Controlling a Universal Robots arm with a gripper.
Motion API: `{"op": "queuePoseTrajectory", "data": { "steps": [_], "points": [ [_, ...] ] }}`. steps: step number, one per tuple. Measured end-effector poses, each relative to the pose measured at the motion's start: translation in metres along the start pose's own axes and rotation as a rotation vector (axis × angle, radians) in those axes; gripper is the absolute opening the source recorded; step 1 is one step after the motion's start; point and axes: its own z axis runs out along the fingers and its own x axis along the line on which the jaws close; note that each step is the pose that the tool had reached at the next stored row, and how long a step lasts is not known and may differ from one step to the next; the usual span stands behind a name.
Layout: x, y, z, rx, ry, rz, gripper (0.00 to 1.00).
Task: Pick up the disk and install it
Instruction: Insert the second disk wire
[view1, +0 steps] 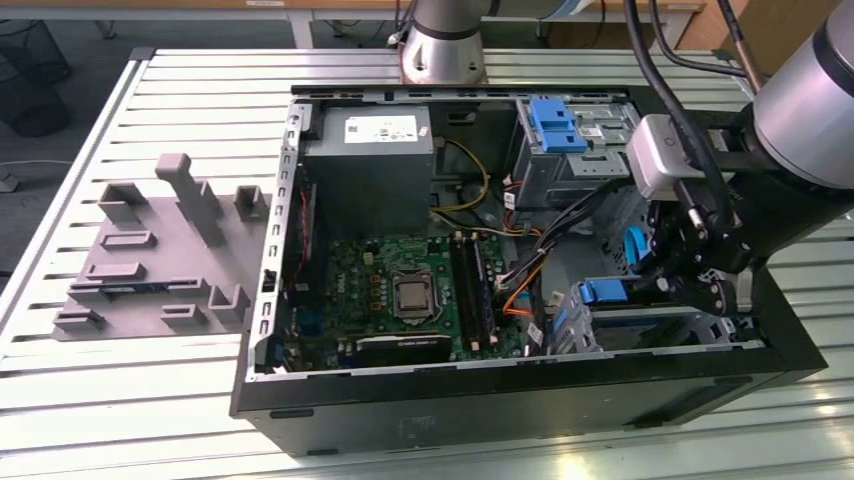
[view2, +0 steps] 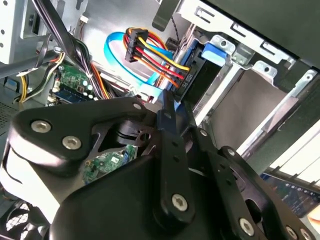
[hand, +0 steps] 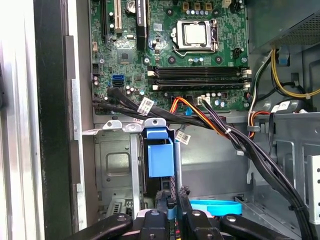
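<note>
The disk (hand: 160, 157) stands on edge in the lower metal drive cage of the open computer case, its blue carrier facing out. In the exterior view, the disk's blue carrier (view1: 611, 292) sits at the case's near right corner. My gripper (view1: 663, 270) hangs just above and beside it. In the second wrist view, the gripper (view2: 167, 112) has its black fingers drawn close together, the tips right at the disk's dark connector end (view2: 202, 75), where coloured cables plug in. The first wrist view shows the gripper (hand: 173, 202) slightly open, directly behind the disk's edge.
A green motherboard (view1: 400, 290) fills the case floor. A big grey metal box (view1: 370, 150) sits at the back. An upper cage holds another blue bracket (view1: 554, 125). Cable bundles (hand: 220, 130) cross beside the drive cage. A grey fixture (view1: 147, 250) lies on the table at the exterior view's left.
</note>
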Motion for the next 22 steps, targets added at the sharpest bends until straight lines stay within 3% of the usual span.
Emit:
{"op": "queuePoseTrajectory", "data": {
  "steps": [6, 12, 15, 17, 22],
  "points": [
    [-0.0007, 0.0002, -0.0066, -0.0002, -0.0003, 0.000, 0.24],
    [-0.0021, 0.0003, -0.0173, -0.0001, -0.0002, 0.000, 0.24],
    [-0.0021, 0.0004, -0.0178, -0.0003, -0.0005, 0.000, 0.22],
    [-0.0022, 0.0004, -0.0178, -0.0004, -0.0004, 0.000, 0.11],
    [-0.0022, 0.0004, -0.0179, -0.0005, -0.0003, 0.000, 0.11]
  ]
}}
